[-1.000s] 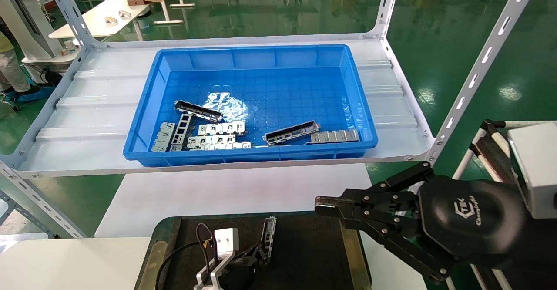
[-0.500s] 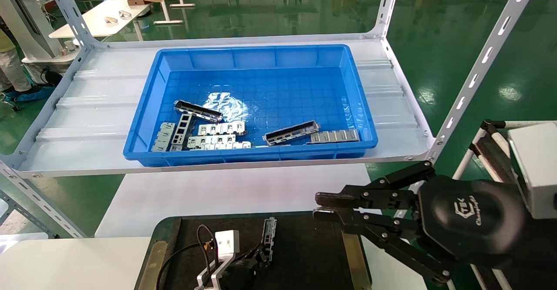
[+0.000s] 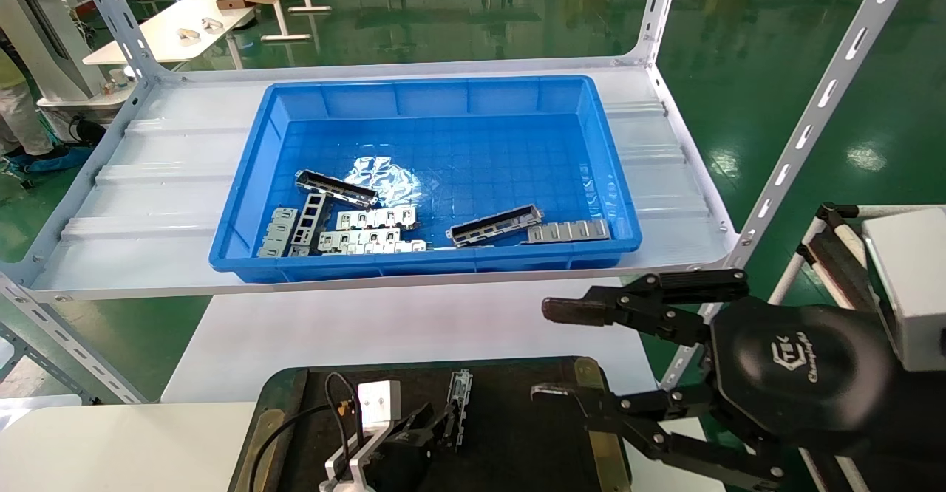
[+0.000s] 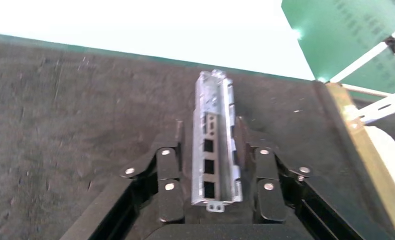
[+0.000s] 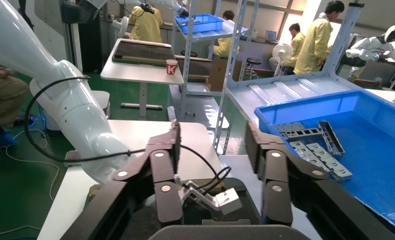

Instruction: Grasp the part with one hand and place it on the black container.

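The part, a slim light-silver channel bar with rectangular cutouts, lies on the black container at the bottom centre. My left gripper is low over the container with its fingers on either side of the part's near half, slightly apart from it. In the left wrist view the part rests on the matte black surface between the jaws of the left gripper. My right gripper hovers partly open and empty at the container's right edge; the right wrist view shows the gripper open too.
A deep blue bin on the white shelf holds several silver bars and darker channel bars. A slanted shelf upright stands at right. A white table lies beyond the container.
My right gripper went from nearly shut to partly open. My left gripper shifted slightly left and its fingers spread, while the part stayed on the container.
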Robot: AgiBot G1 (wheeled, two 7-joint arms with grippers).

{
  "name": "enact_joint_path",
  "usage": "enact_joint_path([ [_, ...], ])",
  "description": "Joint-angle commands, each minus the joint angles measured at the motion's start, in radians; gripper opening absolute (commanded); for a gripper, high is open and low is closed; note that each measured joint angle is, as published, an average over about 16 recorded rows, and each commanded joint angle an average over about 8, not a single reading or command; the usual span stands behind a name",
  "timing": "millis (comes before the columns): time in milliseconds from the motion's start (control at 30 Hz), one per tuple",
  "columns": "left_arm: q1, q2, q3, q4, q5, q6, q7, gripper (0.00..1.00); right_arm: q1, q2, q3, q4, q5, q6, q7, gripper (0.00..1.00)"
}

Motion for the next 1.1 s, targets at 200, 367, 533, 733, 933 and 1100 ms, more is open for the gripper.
enact_joint_path([
  [200, 0.006, -0.102, -0.001, -0.092, 0.056, 0.070, 0.014, 1.00, 0.000, 0.000, 0.000, 0.000, 0.000, 0.000, 0.000, 1.00],
  [367, 0.011, -0.183, -0.029, -0.105, 0.136, 0.224, 0.007, 1.00, 0.000, 0.000, 0.000, 0.000, 0.000, 0.000, 0.000, 1.00],
  [533, 0.023, -0.251, -0.089, -0.103, 0.212, 0.393, 0.015, 1.00, 0.000, 0.000, 0.000, 0.000, 0.000, 0.000, 0.000, 1.00],
  [733, 0.040, -0.313, -0.179, -0.097, 0.270, 0.570, 0.078, 1.00, 0.000, 0.000, 0.000, 0.000, 0.000, 0.000, 0.000, 1.00],
  [933, 0.043, -0.368, -0.275, -0.078, 0.271, 0.764, 0.179, 1.00, 0.000, 0.000, 0.000, 0.000, 0.000, 0.000, 0.000, 1.00],
  [1100, 0.037, -0.401, -0.350, -0.034, 0.236, 0.940, 0.285, 1.00, 0.000, 0.000, 0.000, 0.000, 0.000, 0.000, 0.000, 1.00],
])
